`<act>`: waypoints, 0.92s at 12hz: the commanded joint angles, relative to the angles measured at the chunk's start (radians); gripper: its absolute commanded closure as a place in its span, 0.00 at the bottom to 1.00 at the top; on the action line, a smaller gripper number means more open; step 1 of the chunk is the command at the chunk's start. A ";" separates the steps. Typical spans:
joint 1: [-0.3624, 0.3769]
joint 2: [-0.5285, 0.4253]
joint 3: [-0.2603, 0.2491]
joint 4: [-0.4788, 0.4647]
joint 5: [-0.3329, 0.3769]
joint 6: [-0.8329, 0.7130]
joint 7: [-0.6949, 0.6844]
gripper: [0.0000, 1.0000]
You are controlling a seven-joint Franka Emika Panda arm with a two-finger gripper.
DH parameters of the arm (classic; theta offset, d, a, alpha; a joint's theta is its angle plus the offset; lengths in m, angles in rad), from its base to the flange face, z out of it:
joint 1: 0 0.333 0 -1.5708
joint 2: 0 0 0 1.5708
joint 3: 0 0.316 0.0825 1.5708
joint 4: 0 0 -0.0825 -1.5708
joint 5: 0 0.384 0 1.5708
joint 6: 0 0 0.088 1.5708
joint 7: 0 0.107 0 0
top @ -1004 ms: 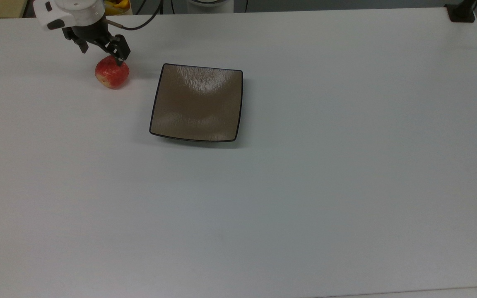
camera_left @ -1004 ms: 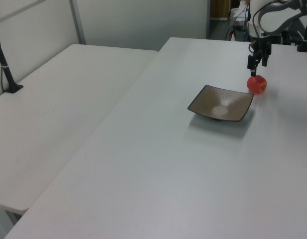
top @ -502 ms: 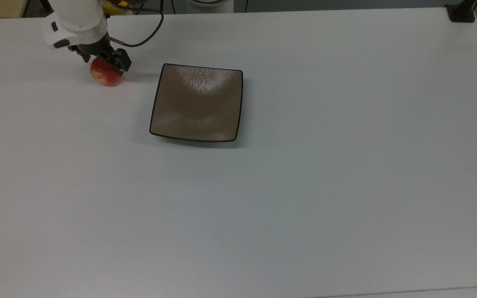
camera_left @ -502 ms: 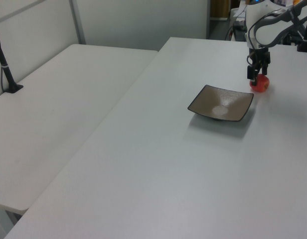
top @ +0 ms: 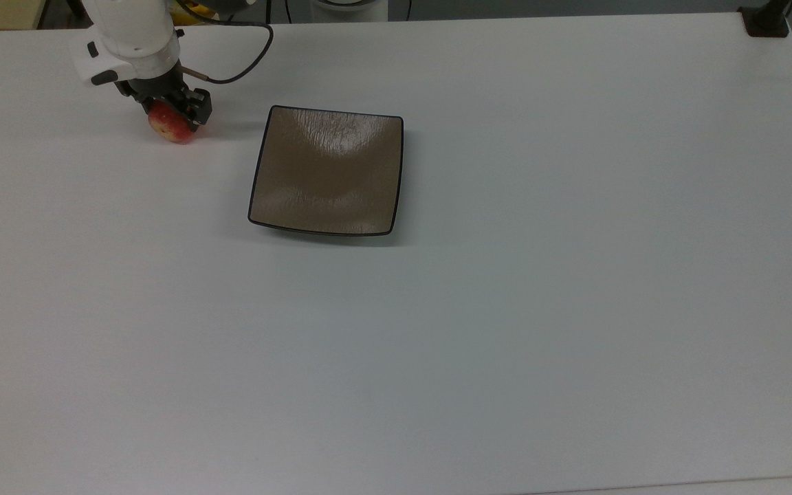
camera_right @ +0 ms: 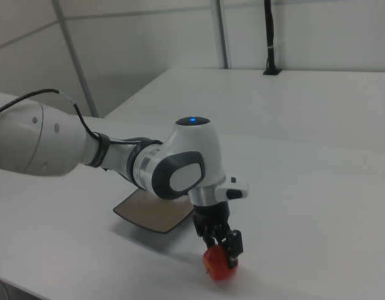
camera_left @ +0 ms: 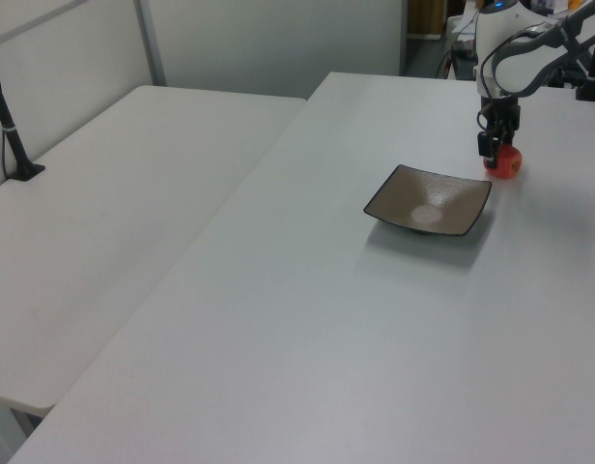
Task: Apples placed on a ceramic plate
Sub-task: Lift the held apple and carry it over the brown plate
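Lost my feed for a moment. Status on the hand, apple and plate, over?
Hand down over apple, fingers straddling it. Apple on table, top view's left of plate. Plate bare. Path clear.

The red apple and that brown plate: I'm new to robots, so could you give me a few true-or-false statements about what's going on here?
1. The apple lies on the white table, not on the plate. True.
2. The gripper is down at the apple, its fingers on either side of it. True.
3. The plate is round and blue. False: it is square and brown with a dark rim.
4. In the top view, the apple sits to the plate's right. False: it sits to the top view's left of the plate.
5. A second apple lies on the plate. False: the plate holds nothing.
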 commanded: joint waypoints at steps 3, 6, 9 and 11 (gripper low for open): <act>0.012 -0.069 -0.004 0.012 0.018 0.033 -0.002 0.41; 0.049 -0.086 0.019 0.075 0.149 0.032 0.016 0.40; 0.058 -0.100 0.124 0.104 0.165 0.030 0.154 0.39; 0.060 -0.100 0.198 0.102 0.165 0.024 0.224 0.38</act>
